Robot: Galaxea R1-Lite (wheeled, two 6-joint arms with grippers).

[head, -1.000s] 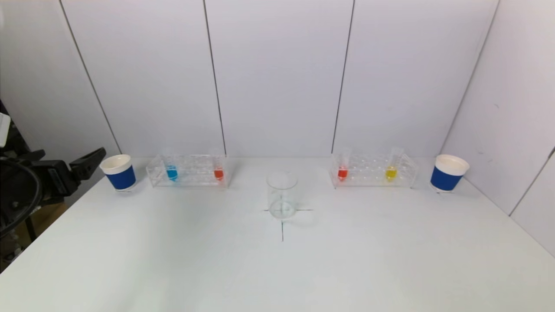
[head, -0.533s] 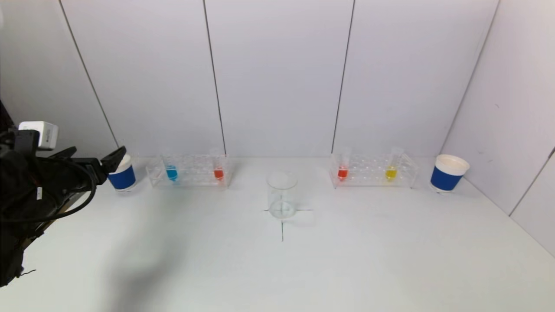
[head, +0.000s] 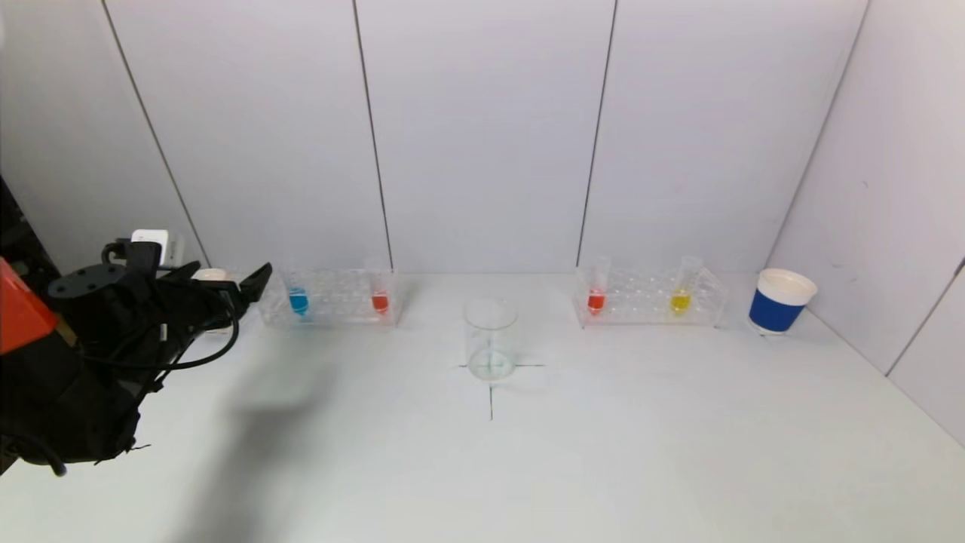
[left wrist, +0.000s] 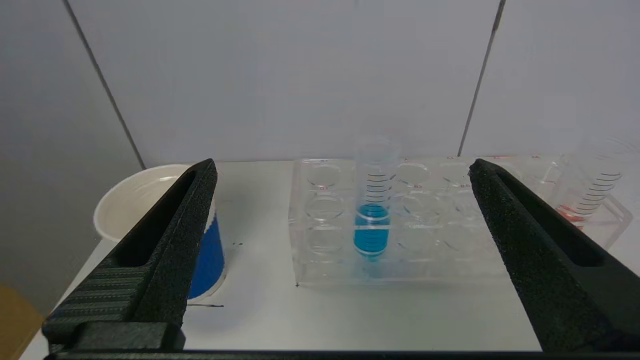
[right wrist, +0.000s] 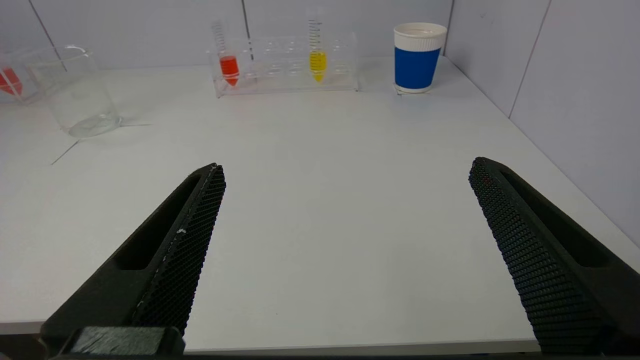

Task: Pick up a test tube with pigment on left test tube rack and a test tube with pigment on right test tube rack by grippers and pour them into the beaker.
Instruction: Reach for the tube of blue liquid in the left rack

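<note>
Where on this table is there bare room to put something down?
The whole near half of the table in front of the beaker is bare, as are the gaps between the beaker and each rack. The back row is crowded: left rack, right rack, blue cup, and the left gripper by the left rack.

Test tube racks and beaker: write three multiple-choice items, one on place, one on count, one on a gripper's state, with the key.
1. Where does the beaker stand?
A. between the two racks
B. left of both racks
C. inside a paper cup

2. How many tubes with pigment stand in the left rack?
A. one
B. two
C. four

3. How is the left gripper?
A. shut on a tube
B. open, holding nothing
C. shut on a cup

Key:
1 A, it stands on the cross mark, with the right rack on its other side.
2 B, the blue tube and the red tube.
3 B, its fingers stand wide apart short of the blue tube.
</note>
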